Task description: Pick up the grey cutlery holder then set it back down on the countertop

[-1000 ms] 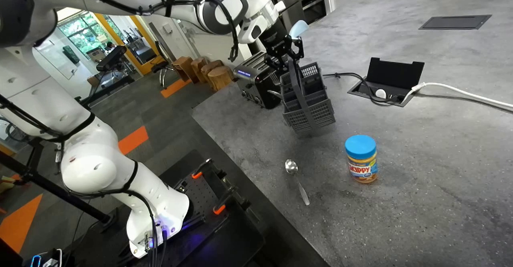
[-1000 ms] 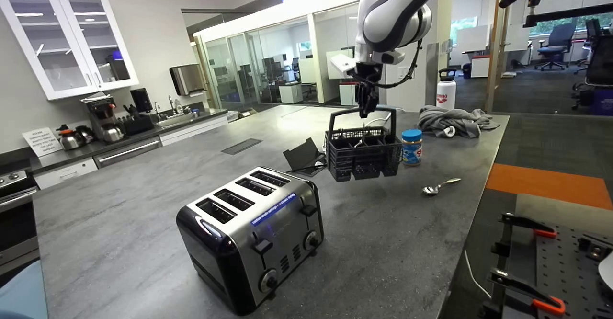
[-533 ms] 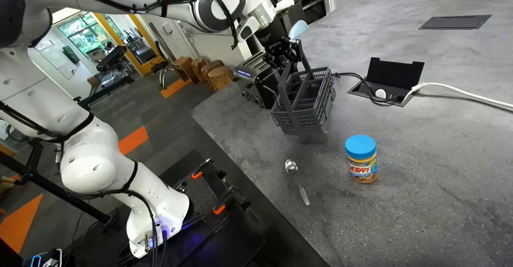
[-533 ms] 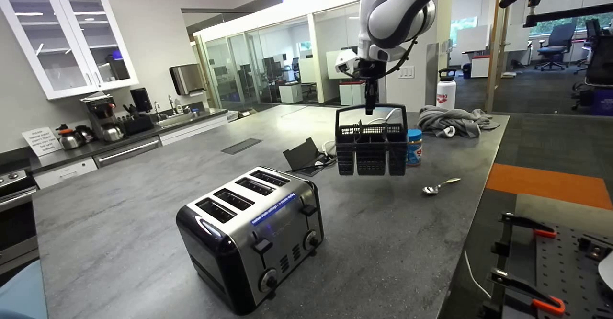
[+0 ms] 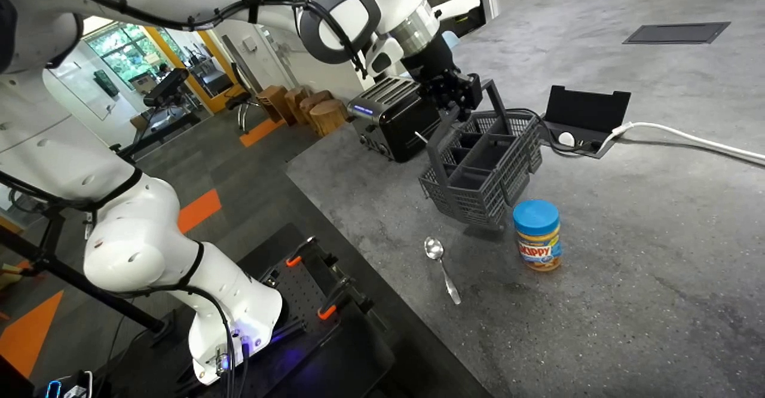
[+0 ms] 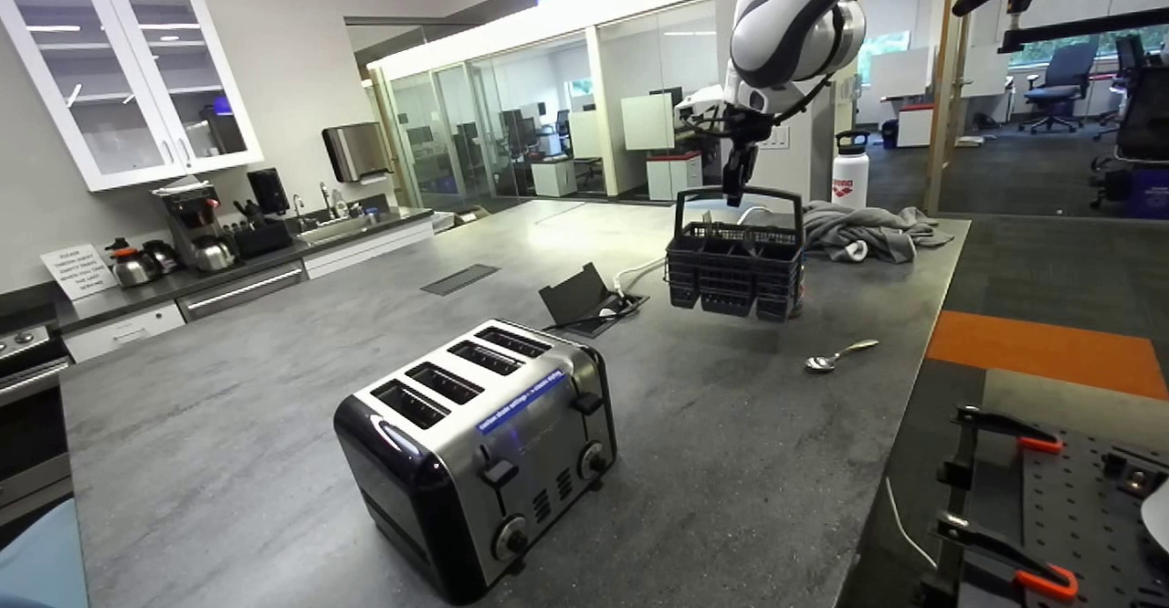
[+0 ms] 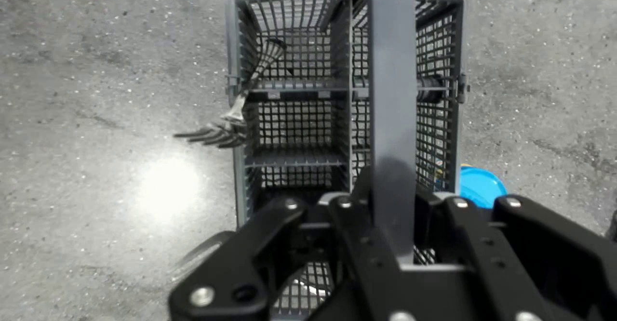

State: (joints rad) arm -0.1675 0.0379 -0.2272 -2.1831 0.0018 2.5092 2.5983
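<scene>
Pinching the handle [image 7: 394,94], your gripper [image 6: 734,195] has the grey cutlery holder [image 6: 731,272] hanging right under it, at six o'clock in an exterior view, and up above the countertop [image 6: 712,425].

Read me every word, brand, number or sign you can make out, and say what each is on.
"SKIPPY": blue-lidded jar.
"arena", small, so likely rather than certain: white bottle.
"custom shade settings", probably: blue strip on the toaster; its remaining words are blurred.
Too small to read surely: white paper sign.
No numbers legible.
</scene>
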